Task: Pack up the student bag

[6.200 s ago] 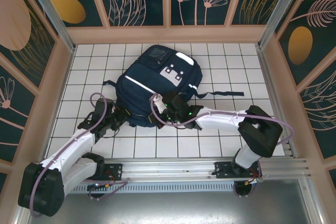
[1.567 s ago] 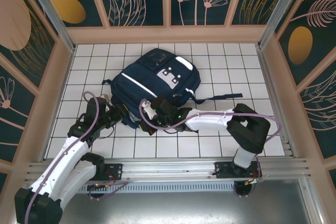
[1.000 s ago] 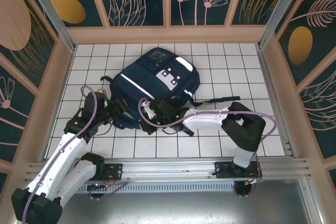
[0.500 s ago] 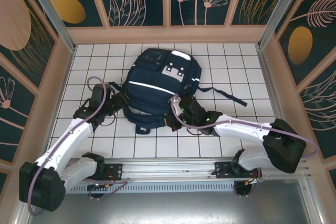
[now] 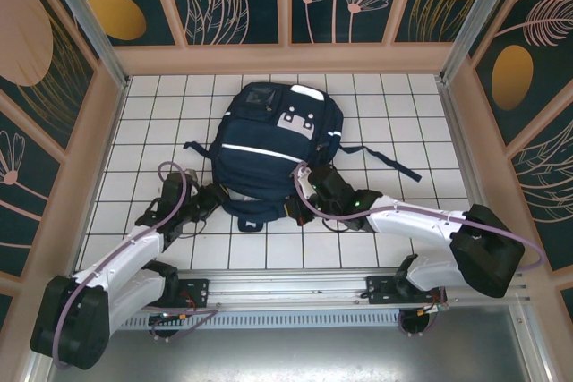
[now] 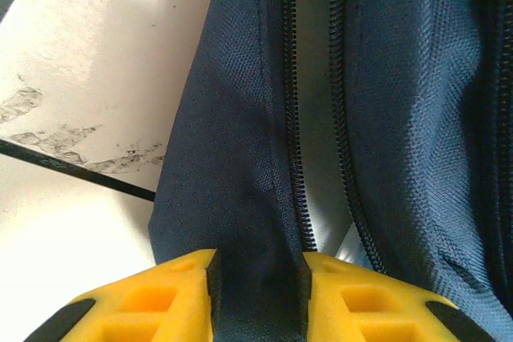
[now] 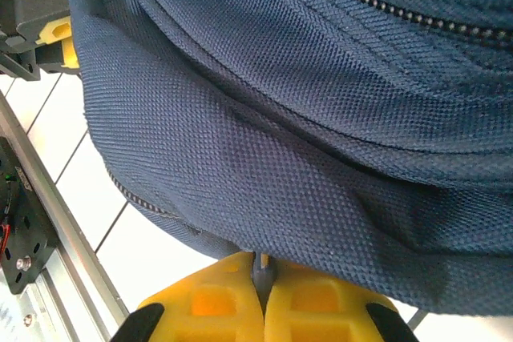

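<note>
From above: the student bag lies flat on the white tiled table, around the middle and a bit toward the far side, with a dark strap trailing off to the right. The left gripper is at the bag's near-left corner and the right gripper is tucked against its near-right edge. You can't really make out the fingers from up here.

Left wrist cam: the two yellow fingers sit at the bottom of the shot with a fold of the navy student bag filling the gap between them, but they're still closing, not yet clamped on the fabric. A zipper runs right along that fold, and there's a scuffed table tile off to the left.

Right wrist cam: the yellow fingers are pressed together right under the bag's bulging lower edge. There's a thin grey sliver between the tips, but I can't tell what it is. Another zipper crosses the top right.
</note>
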Controlling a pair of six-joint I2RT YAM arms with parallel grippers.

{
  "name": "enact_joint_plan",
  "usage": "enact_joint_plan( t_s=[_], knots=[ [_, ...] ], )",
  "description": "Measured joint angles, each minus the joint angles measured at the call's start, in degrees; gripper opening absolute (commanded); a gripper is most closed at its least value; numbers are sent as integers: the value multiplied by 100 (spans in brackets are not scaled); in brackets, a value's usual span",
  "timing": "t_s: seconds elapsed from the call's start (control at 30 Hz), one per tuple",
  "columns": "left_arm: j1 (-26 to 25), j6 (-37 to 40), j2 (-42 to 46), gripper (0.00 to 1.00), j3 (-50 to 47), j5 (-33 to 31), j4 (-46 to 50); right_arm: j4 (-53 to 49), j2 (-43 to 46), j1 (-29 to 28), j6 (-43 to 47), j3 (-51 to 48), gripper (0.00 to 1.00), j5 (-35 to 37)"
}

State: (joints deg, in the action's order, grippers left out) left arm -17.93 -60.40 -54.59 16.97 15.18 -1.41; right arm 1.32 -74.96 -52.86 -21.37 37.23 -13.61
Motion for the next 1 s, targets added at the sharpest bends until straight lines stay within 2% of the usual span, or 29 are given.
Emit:
enact_joint_plan(
  t_s=[0.27,0.67,1.0],
  knots=[
    [-289,-417,-7,1,-295,-83,-551,-37,-356,-341,0,98,0,33],
    [-422,-636,57,0,-382,-223,-739,-223,-977,-841,-4,752,0,138],
    [-426,-717,179,0,-413,-367,-737,-343,-2096,-1169,-140,1725,0,160]
  ],
)
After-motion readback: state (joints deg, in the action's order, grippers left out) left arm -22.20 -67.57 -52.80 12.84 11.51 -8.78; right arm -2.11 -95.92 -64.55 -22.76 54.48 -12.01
